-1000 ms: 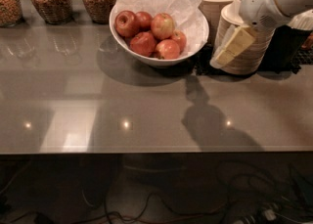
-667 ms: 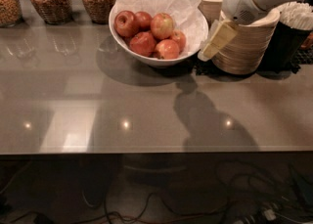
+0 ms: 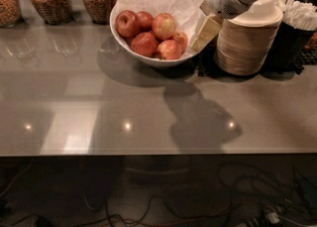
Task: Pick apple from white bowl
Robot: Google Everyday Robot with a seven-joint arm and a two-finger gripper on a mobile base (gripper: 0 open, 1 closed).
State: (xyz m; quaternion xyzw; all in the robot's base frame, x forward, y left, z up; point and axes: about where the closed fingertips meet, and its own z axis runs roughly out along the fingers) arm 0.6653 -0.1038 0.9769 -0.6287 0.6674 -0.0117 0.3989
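Note:
The white bowl [image 3: 148,58], lined with crinkled white paper, stands at the back middle of the grey counter. It holds several red apples [image 3: 148,32]. My gripper [image 3: 205,31] hangs from the white arm at the top right. It sits just above the bowl's right rim, next to the rightmost apple [image 3: 181,39]. It holds nothing that I can see.
A stack of beige paper bowls [image 3: 247,42] stands right of the white bowl, under my arm. A dark cup of white sticks [image 3: 297,32] is at the far right. Three glass jars [image 3: 47,0] of grains line the back left. The counter's front edge [image 3: 148,152] runs across below.
My gripper has moved left from over the stack of paper bowls to the white bowl's right rim. The apples have not moved.

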